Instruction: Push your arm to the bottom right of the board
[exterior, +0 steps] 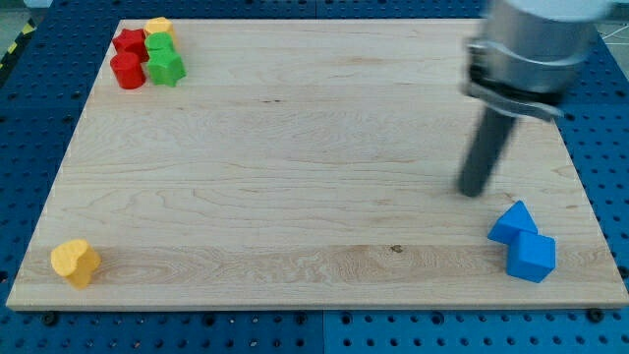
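My tip [474,191] rests on the wooden board [295,167] at the view's right, a little below mid-height. The dark rod rises from it to the grey arm at the view's top right. Two blue blocks lie just below and right of the tip: a blue triangular block [513,222] and a blue cube-like block [532,257], touching each other near the board's bottom right corner. The tip stands apart from them, up and to the left.
A cluster sits at the board's top left: a yellow block [158,27], a red star-like block [129,43], a red cylinder [127,71], and two green blocks [159,44] [166,68]. A yellow heart-shaped block [76,262] lies at the bottom left.
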You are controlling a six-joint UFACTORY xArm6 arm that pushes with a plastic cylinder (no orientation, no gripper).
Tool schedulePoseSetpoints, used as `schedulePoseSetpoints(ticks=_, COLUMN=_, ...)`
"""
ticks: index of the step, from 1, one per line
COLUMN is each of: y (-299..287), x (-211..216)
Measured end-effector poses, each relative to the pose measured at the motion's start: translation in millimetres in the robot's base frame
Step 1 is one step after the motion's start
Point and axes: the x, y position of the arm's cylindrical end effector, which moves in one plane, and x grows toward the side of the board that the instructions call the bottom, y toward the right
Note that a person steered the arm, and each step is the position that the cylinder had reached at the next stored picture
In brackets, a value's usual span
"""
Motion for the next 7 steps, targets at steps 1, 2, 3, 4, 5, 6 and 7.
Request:
schedulePoseSetpoints(ticks=1, y=66, x=26)
schedulePoseSetpoints(ticks=2, y=91, x=68)
schedulePoseSetpoints(ticks=3, y=97, x=81)
schedulePoseSetpoints(ticks=4, y=68, x=92)
schedulePoseSetpoints(ticks=5, y=47, x=94)
schedulePoseSetpoints(ticks=6, y=29, x=92)
schedulePoseSetpoints(ticks=7, y=16, x=87)
